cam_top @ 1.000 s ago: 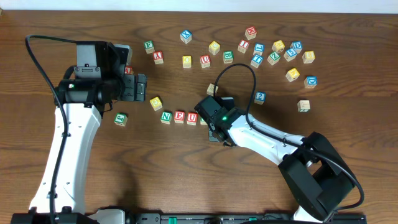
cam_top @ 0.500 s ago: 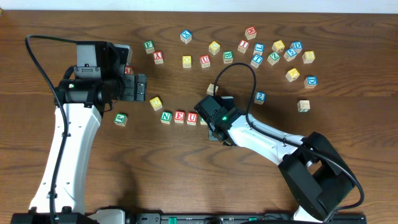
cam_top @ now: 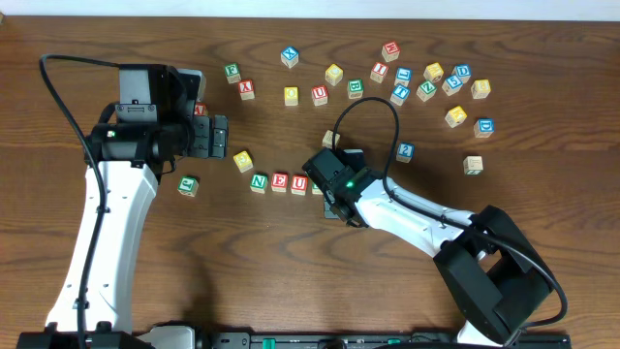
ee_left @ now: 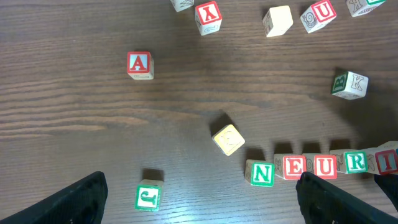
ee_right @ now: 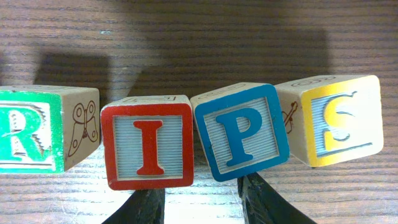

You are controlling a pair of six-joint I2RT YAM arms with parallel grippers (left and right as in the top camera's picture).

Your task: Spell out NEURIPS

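Seven cubes made up the NEURIPS row, lying near the middle of the table, well short of the loose cubes scattered along the far side. Its long axis ran left to right, letters upright toward me. The P cube was tipped and the S cube skewed, so I judged my right gripper sat below the I cube and P to square them, jaws partly apart, grasping nothing visible. My left gripper hung wide and empty, clear of the work.
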